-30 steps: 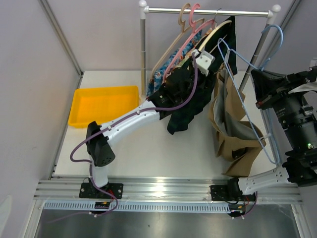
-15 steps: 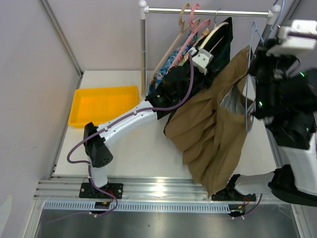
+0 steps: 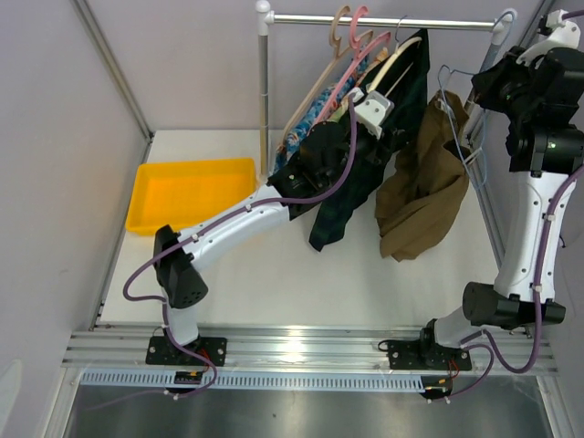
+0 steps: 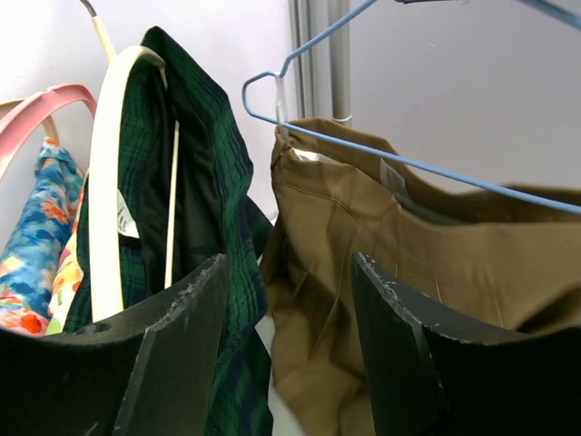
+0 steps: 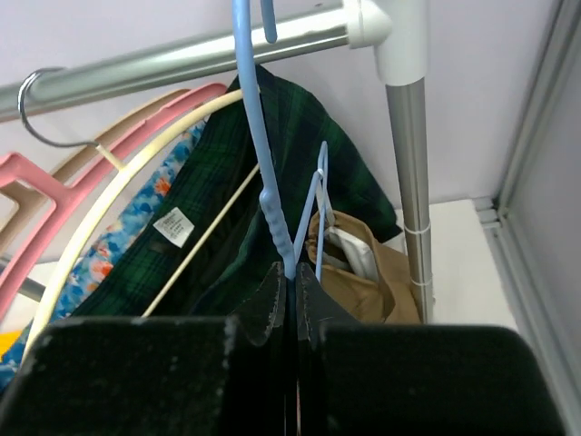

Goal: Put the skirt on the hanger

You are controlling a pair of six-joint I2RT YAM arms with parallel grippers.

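White desk (image 3: 274,274) spreads below the rail (image 3: 383,20), with the yellow tray (image 3: 187,193) at 9 o'clock. My left claw (image 4: 289,272) waits with its fingers apart, holding nothing, beside the plaid garment (image 4: 209,182) near 12. A second ago the skirt (image 3: 424,192) sagged low at 3 o'clock; now it hangs bunched on the hanger (image 4: 408,163) between 2 and 3 o'clock, raised to the rail by my right claw (image 5: 289,277), which is clamped on the wire, so I judge only the hooking remains. The white tag (image 5: 172,225) on the plaid and the label (image 4: 392,174) at the skirt's waistband are too small to read.
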